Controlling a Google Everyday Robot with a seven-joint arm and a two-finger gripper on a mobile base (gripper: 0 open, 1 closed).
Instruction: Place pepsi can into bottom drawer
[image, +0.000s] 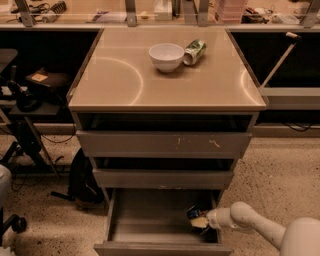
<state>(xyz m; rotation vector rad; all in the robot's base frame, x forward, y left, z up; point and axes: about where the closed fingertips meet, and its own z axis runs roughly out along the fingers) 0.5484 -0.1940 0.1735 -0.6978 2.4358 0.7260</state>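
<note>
Since I cannot tell if my hand (200, 221), inside the bottom drawer (145, 220), grips the pepsi can (193, 213), retreating could topple it.

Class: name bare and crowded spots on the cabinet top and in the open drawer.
Tan cabinet top: bare left and front of white bowl and green-and-white can. Grey bottom drawer: bare left and middle; crowded right, with hand at blue pepsi can.

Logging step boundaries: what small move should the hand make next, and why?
Probably open fully: the hand, gripping or not, I cannot tell, is at the pepsi can inside the open bottom drawer, near its right wall, so letting go fully would finish the placement.
</note>
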